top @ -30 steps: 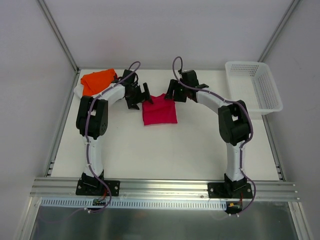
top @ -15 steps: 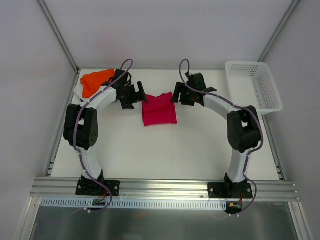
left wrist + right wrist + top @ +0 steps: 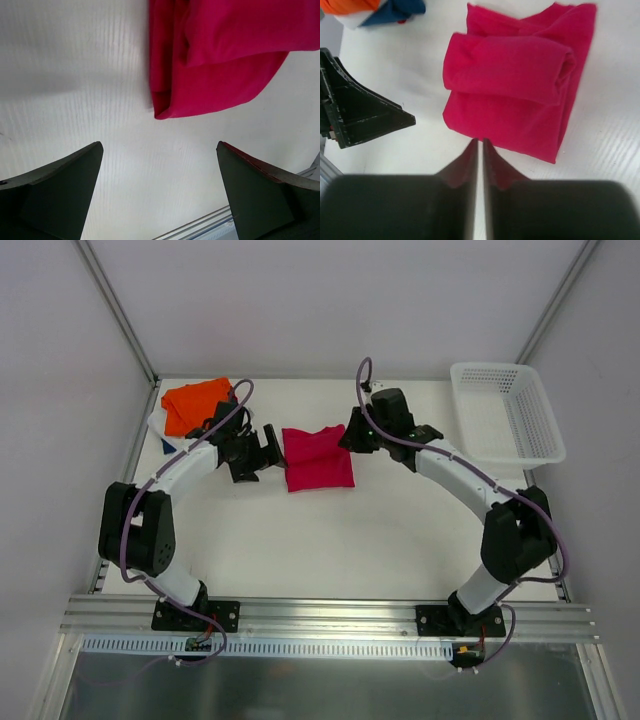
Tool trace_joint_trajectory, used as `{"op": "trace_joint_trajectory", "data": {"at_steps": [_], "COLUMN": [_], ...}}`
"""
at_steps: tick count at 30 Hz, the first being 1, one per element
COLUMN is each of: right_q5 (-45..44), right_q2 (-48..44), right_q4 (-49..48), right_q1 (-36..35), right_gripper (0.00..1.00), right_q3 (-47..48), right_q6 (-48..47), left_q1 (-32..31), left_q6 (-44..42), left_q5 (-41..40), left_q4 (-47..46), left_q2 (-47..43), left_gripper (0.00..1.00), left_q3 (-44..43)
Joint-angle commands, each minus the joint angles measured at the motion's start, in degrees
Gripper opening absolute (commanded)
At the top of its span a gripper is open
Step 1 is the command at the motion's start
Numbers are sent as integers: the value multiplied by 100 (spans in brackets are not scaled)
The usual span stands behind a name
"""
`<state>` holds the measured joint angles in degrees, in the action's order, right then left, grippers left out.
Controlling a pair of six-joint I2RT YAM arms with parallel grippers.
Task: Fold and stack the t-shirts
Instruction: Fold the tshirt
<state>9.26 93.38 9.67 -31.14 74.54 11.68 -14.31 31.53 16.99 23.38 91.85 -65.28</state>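
Just inside the near edge of a white table (image 3: 330, 540), two robot arms rise from a metal rail (image 3: 330, 612) and curve inward toward a folded crimson shirt (image 3: 318, 460), which lies flat near the middle of the table's far half.

The left arm (image 3: 190, 465) bends in from the left. The left gripper (image 3: 266, 448) hangs just beside the shirt's left edge, its fingers (image 3: 60, 175) spread wide with nothing between them. Its own camera shows only bare table in the gap, with the cloth's folded corner a little beyond.

The right arm (image 3: 455, 470) sweeps in from the right, and the right gripper (image 3: 480, 142) sits at the shirt's right edge. Its fingers (image 3: 462, 167) are drawn almost together, leaving only a thin slit. Their tips hang well above the edge of the cloth, and no fabric is pinched there.

The shirt is folded into a rough rectangle, with an upper layer rolled over the lower one.

Farther back, in the table's far left corner, an orange shirt (image 3: 197, 402) lies on top of a white shirt (image 3: 157, 424) and a navy shirt (image 3: 395, 9), well apart from the crimson one. At the far right corner stands a white mesh basket (image 3: 505, 375).
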Motion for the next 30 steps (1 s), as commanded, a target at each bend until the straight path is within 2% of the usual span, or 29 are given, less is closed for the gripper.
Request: {"op": "trace_joint_trajectory", "data": {"at_steps": [1, 10, 20, 24, 30], "right_q5": [23, 375, 533, 595, 639], "right_q2": [425, 1532, 2271, 2395, 2158], "right_q4": [-35, -71, 35, 43, -167], "right_q1": [-165, -253, -209, -191, -209], "right_gripper": [2, 0, 0, 0, 0], "right_q3": [130, 807, 1501, 1590, 1212], "right_q6": [97, 194, 124, 150, 203], "left_q1": [-46, -55, -55, -46, -55], "left_q6": [90, 99, 64, 55, 73], "left_q5": [-170, -170, -126, -126, -109], "left_q4": [71, 35, -8, -8, -43], "left_q2": [-396, -598, -458, -423, -300], "left_gripper": [99, 99, 99, 99, 99], "left_q3": [243, 498, 498, 472, 446]}}
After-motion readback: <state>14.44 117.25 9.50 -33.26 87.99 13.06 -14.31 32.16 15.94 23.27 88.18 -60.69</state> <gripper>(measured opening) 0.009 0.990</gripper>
